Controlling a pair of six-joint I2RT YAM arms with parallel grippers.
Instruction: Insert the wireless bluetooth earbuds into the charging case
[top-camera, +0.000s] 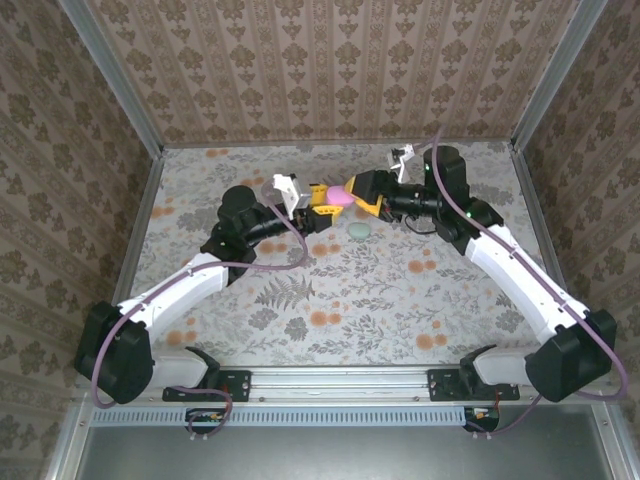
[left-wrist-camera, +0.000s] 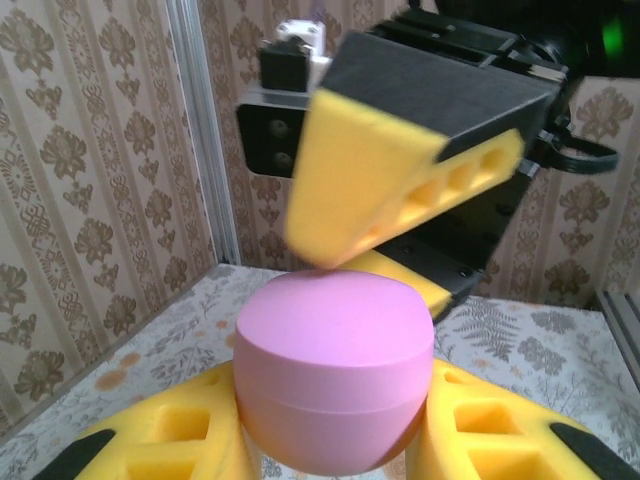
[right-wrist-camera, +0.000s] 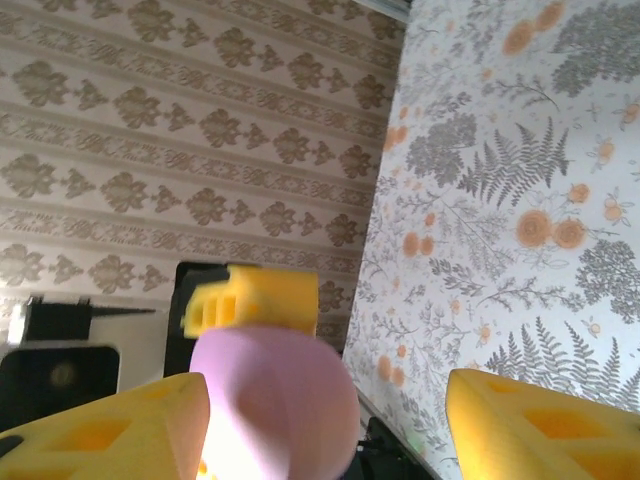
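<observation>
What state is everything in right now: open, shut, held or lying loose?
Pink case: lid shut, held in the air.
Left fingers: shut on the pink case.
Right fingers: open, one each side of the case, not clamping it.
Greenish oval thing: lying loose on the table; too small to tell more.

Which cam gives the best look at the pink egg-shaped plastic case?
Left wrist: the pink egg-shaped plastic case sits centred, large and sharp, with its lid seam visible. Top external shows it as a small pink blob far off. Right wrist shows it blurred and cut off by the bottom edge.
</observation>
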